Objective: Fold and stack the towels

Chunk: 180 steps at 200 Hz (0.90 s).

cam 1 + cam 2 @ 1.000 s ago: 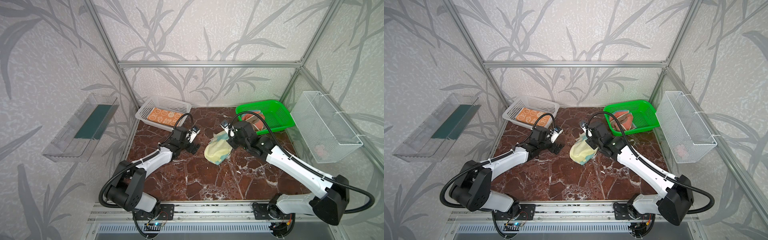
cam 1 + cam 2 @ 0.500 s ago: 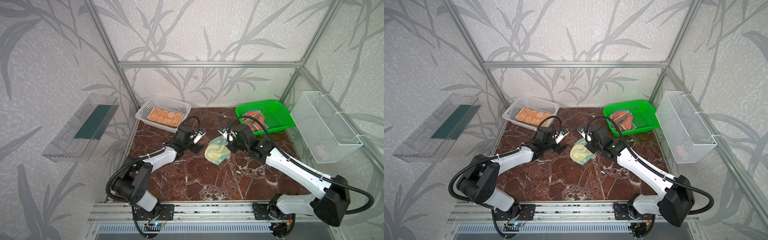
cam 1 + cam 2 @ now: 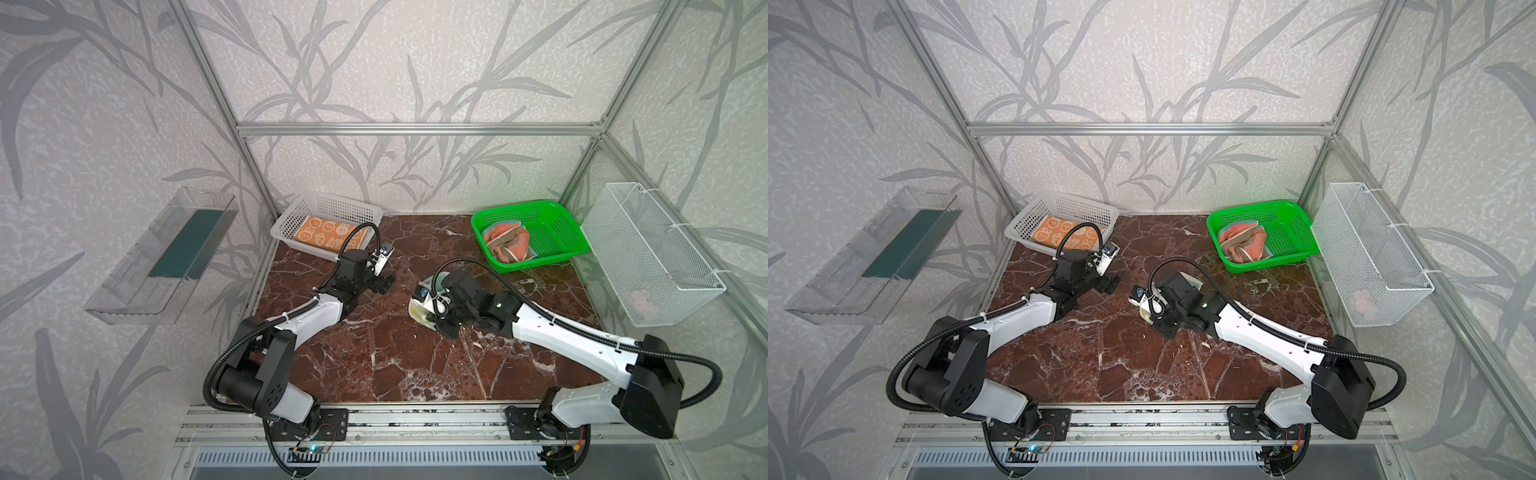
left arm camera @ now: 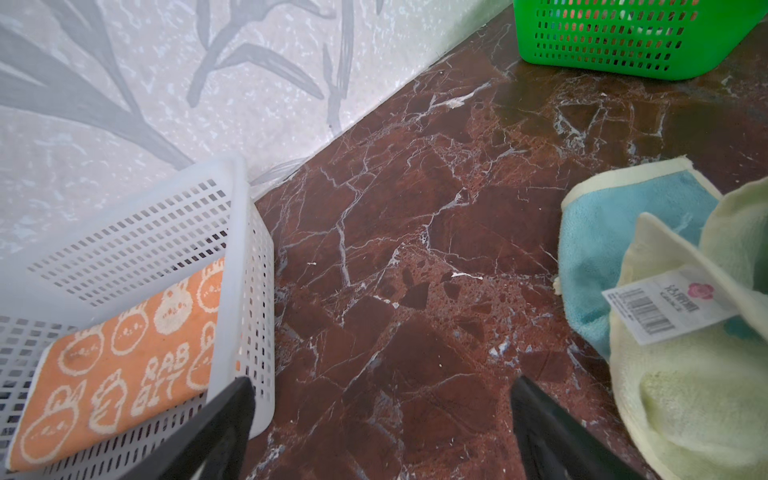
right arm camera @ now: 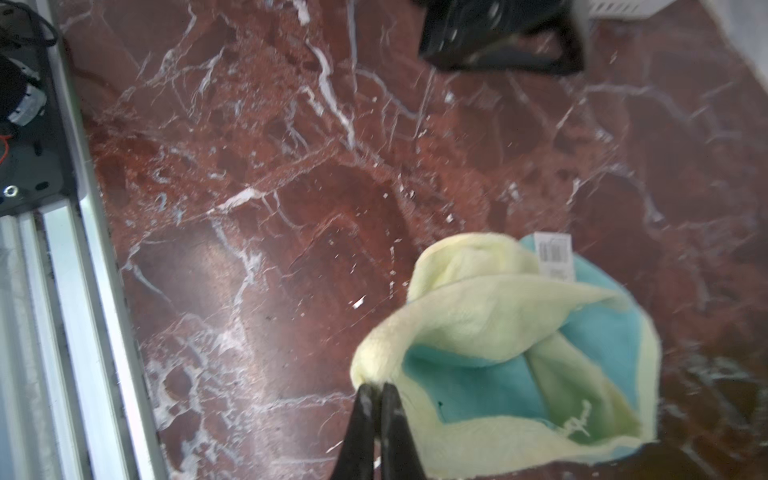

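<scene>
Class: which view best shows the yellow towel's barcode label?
Left wrist view: the barcode label is large and sharp on the yellow towel. Right wrist view shows it small, blurred. In both top views it cannot be made out.

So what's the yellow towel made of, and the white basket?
The yellow towel looks like soft, fuzzy terry cloth: its surface is nappy and it flops in folds. The white basket looks like hard, smooth plastic, with rows of moulded slots.
</scene>
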Tool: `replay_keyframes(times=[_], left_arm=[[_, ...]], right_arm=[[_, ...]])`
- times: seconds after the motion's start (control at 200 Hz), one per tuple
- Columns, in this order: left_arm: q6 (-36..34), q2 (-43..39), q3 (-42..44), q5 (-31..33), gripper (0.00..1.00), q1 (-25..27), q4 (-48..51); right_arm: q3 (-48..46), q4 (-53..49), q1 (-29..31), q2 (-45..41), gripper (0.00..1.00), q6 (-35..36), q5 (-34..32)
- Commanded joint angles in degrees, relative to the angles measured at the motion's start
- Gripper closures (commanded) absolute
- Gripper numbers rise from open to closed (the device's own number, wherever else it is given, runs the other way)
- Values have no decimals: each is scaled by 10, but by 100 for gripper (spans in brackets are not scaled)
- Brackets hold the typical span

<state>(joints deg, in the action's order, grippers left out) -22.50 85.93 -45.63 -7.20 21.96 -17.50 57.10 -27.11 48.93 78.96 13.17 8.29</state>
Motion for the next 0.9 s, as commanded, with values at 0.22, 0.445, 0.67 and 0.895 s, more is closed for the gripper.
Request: replay_keyframes(times=[0.22,0.445,0.67,0.895], left_arm=[[-148,40,-55,-79,4,5,81],[-253,74,-66,-112,5,55,70],[-293,145,-117,-52,7,120,39],[-220,198,-232,13,11,139,103]], right_arm=[[-63,-60,-36,-54,100,-153,-58],[-93,-53,-48,-74,100,-186,-100],[-121,-56,-81,-102,100,-225,-133],[-145,-47,-80,-118,100,-224,-137]])
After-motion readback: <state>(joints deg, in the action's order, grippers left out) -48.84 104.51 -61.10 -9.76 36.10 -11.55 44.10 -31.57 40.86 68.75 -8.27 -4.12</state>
